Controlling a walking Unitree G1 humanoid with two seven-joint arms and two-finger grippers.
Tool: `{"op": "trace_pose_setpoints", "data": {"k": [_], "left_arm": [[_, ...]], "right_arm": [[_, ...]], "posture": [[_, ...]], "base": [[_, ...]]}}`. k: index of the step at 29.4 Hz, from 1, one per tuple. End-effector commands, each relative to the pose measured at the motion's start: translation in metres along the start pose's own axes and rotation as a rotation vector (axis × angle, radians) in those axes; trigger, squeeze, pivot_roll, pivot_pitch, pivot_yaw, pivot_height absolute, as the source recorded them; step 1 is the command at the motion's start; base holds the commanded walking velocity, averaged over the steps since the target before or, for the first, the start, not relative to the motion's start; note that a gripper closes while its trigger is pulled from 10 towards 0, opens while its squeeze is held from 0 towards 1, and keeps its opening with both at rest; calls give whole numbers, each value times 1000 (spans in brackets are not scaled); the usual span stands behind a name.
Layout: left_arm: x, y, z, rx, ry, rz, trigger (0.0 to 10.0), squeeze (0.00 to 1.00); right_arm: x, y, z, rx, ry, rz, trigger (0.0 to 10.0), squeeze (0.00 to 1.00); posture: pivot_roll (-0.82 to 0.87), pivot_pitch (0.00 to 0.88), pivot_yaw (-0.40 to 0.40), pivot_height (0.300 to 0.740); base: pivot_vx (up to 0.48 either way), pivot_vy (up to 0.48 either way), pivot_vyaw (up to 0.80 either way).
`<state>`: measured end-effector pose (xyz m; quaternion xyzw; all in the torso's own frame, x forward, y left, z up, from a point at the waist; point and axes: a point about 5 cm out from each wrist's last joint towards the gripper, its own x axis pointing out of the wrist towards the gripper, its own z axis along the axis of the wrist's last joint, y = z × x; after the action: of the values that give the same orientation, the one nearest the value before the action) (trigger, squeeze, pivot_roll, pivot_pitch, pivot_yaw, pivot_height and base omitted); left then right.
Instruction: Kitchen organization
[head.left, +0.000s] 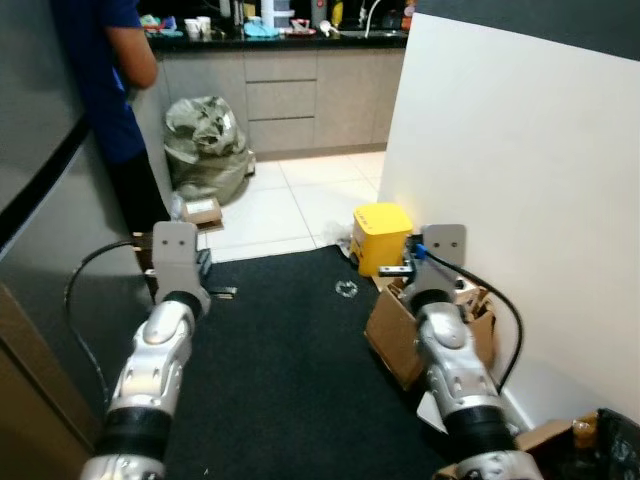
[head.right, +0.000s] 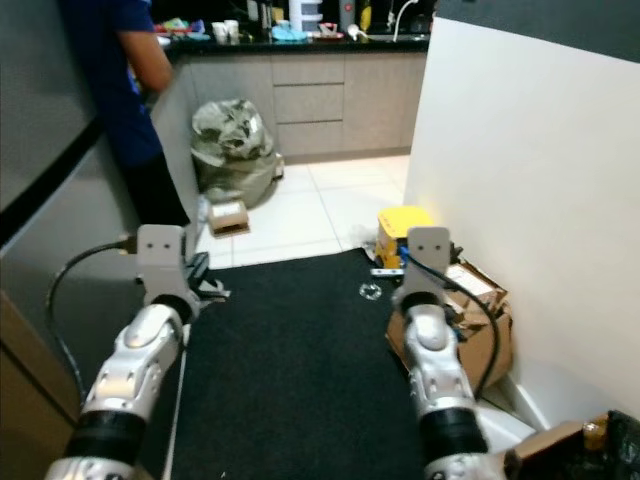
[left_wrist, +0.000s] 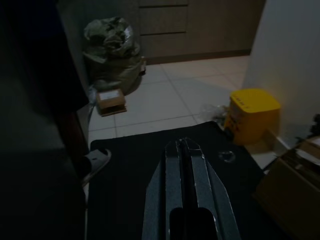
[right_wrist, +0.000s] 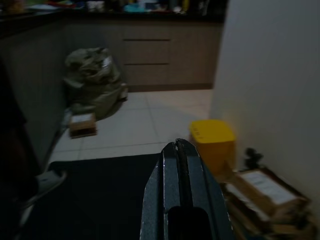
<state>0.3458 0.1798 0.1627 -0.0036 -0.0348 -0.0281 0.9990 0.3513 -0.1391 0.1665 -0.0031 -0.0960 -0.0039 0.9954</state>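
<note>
I stand on a black mat that runs toward a kitchen counter crowded with cups and bottles. Both arms are held out in front over the mat, empty. My left gripper is shut, its two fingers pressed together and aimed at the mat's far edge. My right gripper is shut as well, aimed toward a yellow bin. The left wrist housing and the right wrist housing hide the fingers in the eye views.
A person in a blue shirt stands at the left by a dark cabinet. A full bin bag and a small carton lie on the tiles. An open cardboard box sits beside the white wall.
</note>
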Motion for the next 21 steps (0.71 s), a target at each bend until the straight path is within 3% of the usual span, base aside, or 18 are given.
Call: {"op": "trace_pose_setpoints", "data": {"k": [1, 10, 15, 21], "left_arm": [[-1, 0, -4, 4, 17, -2, 10000, 0], [-1, 0, -4, 2, 17, -2, 10000, 0], [-1, 0, -4, 2, 17, -1, 10000, 0], [-2, 0, -4, 1, 18, 0, 10000, 0]], "right_arm": [[0, -7, -1, -4, 4, -19, 10000, 0], [0, -8, -2, 38, 12, -21, 10000, 0], [0, -8, -1, 41, 13, -26, 10000, 0], [0, -7, -1, 20, 6, -20, 10000, 0]], "posture": [[-26, 50, 5, 740], [-26, 50, 5, 740], [-26, 52, 5, 740], [-26, 52, 5, 740]], "base": [[330, 0, 0], [331, 0, 0], [329, 0, -695], [329, 0, 0]]}}
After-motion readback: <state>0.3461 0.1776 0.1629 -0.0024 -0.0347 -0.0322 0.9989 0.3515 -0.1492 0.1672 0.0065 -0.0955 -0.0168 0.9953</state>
